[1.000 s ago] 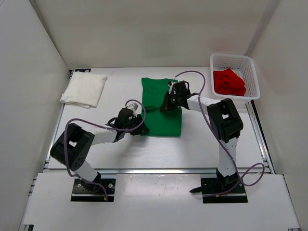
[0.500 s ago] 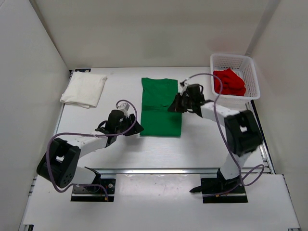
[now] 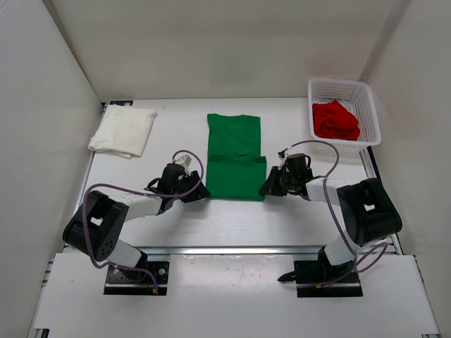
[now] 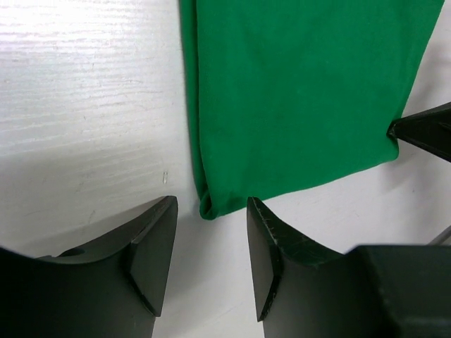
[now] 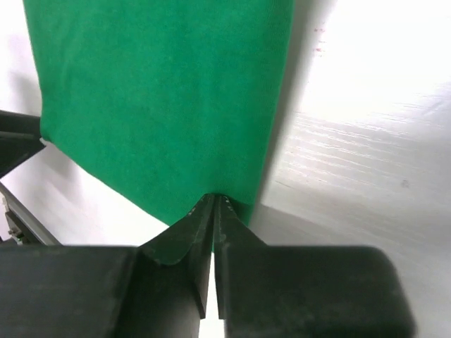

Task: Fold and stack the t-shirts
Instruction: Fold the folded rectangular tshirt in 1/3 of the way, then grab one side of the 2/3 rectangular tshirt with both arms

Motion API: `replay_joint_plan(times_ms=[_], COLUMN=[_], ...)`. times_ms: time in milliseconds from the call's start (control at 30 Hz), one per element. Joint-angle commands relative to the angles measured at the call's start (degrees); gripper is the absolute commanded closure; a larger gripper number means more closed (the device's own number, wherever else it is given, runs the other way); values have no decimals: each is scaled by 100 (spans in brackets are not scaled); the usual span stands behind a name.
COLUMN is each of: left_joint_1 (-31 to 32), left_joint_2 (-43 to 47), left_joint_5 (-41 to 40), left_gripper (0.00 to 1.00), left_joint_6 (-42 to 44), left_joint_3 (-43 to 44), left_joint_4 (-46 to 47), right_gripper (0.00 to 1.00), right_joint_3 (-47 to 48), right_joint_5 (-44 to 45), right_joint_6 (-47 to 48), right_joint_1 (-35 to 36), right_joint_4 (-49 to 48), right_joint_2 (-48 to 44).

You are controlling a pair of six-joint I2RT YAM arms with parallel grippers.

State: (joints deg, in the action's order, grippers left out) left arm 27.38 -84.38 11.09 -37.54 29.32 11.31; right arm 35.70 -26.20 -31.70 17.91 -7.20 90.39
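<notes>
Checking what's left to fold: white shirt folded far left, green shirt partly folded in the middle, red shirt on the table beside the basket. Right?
Not quite: the top view shows the red shirt bunched inside the basket, not beside it. The white shirt is folded far left and the green shirt lies partly folded in the middle.

Right wrist view, we see the right gripper (image 5: pixel 213 203) with its jaws pressed together on the hem of the green t-shirt (image 5: pixel 155 91), near one corner of it, the cloth spread flat and smooth over the white table (image 5: pixel 366 134), bare tabletop beside the shirt's right edge.
</notes>
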Motion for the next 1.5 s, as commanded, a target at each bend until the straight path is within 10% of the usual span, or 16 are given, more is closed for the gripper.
replay_joint_plan(times_ms=[0, 167, 467, 700, 1200, 1467], left_joint_1=[-22, 57, 259, 286, 1146, 51], left_joint_2=[-131, -175, -421, -413, 3767, 2413], left_joint_5=[-54, -29, -195, -362, -933, -196], left_gripper=[44, 44, 58, 91, 100, 100], left_joint_6=[18, 62, 45, 54, -201, 229], left_joint_3=[-32, 21, 153, 276, -1061, 1355], left_joint_4=[82, 73, 82, 82, -2430, -2126], right_gripper=[91, 64, 62, 99, 100, 100], right_joint_3=[-63, -466, -653, -520, -1550, 751], right_joint_5=[-79, 307, 141, -88, 1862, 960], right_joint_6=[59, 103, 103, -90, -970, 374], right_joint_1=[10, -86, 89, 133, 2559, 621], right_joint_4=[-387, -238, -194, -599, 1965, 2145], right_joint_2=[-283, -1005, -558, -56, -3535, -2600])
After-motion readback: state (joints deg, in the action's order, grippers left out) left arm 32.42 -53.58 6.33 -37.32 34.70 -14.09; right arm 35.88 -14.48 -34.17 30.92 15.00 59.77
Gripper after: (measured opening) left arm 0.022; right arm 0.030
